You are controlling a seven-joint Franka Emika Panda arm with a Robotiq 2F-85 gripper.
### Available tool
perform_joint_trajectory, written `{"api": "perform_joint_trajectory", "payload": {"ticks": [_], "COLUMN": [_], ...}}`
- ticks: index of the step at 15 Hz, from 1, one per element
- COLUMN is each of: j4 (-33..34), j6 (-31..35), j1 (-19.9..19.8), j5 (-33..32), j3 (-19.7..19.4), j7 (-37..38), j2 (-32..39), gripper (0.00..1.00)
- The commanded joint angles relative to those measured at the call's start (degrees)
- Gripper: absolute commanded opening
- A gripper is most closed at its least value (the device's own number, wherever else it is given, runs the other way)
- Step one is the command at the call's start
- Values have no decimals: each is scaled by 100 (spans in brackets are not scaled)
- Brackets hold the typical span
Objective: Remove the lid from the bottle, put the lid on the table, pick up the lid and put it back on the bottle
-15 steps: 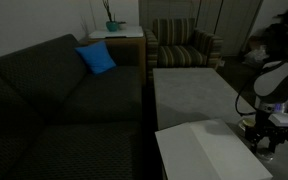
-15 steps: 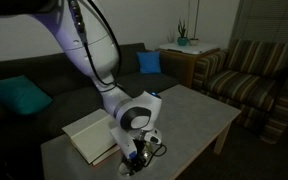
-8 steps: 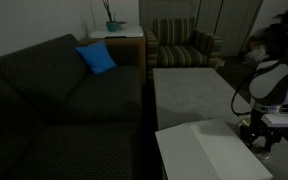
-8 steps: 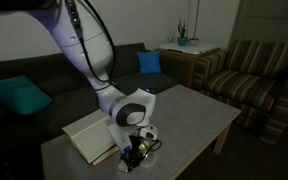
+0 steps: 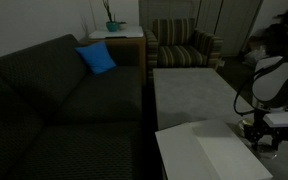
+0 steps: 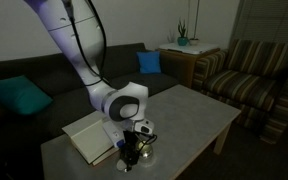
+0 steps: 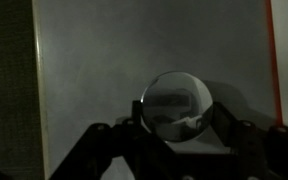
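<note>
Lid [image 7: 177,103]: sitting between the fingers of the tool [image 6: 134,152], low over the mottled grey tabletop [image 7: 104,60] and near the white board [image 6: 84,135].

Tool: pointing down at a slight tilt, with the jaws standing fairly wide and pinching the lid from both sides.

Bottle: standing separately on the tabletop beside the tool, parted from the lid.

Handling (judgement): the step appears to be lifting the loose lid to bring it back to the bottle. It is calling for a centred grip and a straight upward lift without tilting. A weak pinch is risking a slip on the smooth rim.

Appearance: small, round, greyish-silver and glassy. In the wrist view it is carrying pale reflections across its top and casting a soft shadow on the tabletop.
</note>
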Motion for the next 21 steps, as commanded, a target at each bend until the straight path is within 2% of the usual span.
{"api": "perform_joint_trajectory", "payload": {"ticks": [1, 4, 8, 11, 17, 21], "j4": [-672, -924, -1356, -1666, -1915, -1632], "j6": [206, 576, 1465, 1980, 2657, 2484], "j1": [219, 308, 362, 253, -239, -829], "j5": [-108, -111, -18, 59, 231, 228], "j3": [-190, -275, -364, -314, 118, 577], "j7": [204, 288, 446, 391, 103, -220], "j2": [-476, -642, -876, -1069, -1350, -1305], "gripper": [44, 44, 44, 44, 44, 44]}}
